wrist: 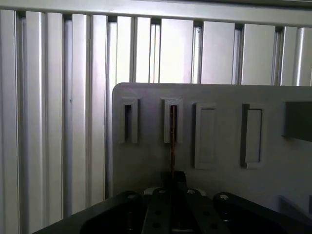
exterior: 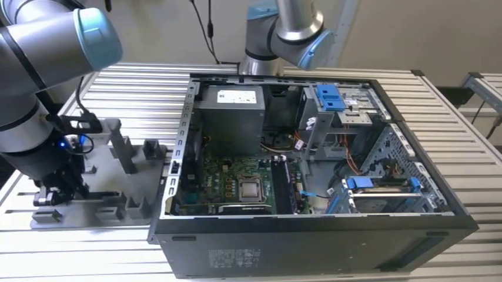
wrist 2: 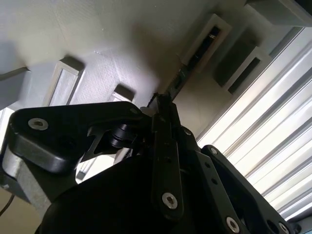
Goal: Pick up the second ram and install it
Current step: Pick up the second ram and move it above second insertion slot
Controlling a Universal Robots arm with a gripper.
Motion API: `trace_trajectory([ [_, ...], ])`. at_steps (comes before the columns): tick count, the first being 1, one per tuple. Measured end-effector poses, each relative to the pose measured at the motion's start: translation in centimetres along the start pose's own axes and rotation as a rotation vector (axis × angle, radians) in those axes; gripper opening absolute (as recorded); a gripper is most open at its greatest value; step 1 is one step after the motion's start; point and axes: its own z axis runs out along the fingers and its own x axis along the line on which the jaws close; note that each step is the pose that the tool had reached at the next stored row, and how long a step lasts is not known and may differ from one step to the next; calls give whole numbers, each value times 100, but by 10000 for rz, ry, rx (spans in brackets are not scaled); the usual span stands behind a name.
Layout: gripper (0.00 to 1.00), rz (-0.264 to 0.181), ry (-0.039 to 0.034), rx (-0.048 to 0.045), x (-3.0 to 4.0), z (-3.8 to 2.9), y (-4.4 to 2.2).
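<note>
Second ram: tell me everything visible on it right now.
The second ram shows edge-on in both wrist views: a thin, flat, dark stick, brownish along the edge. It stands on edge over the grey tray, far end seated in a slotted post. The gripper sits over its near end, fingers apparently shut on it. Its flat faces cannot be seen.

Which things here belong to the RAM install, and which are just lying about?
Job: second ram, edge-on in a slot of the grey tray; gripper at it; motherboard inside the open computer case.
Lying about: power supply; blue drive brackets; other arm behind the case.
</note>
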Motion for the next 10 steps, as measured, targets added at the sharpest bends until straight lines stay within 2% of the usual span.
trace_trajectory([
  [10,14,0,0,0,-6,-95,0],
])
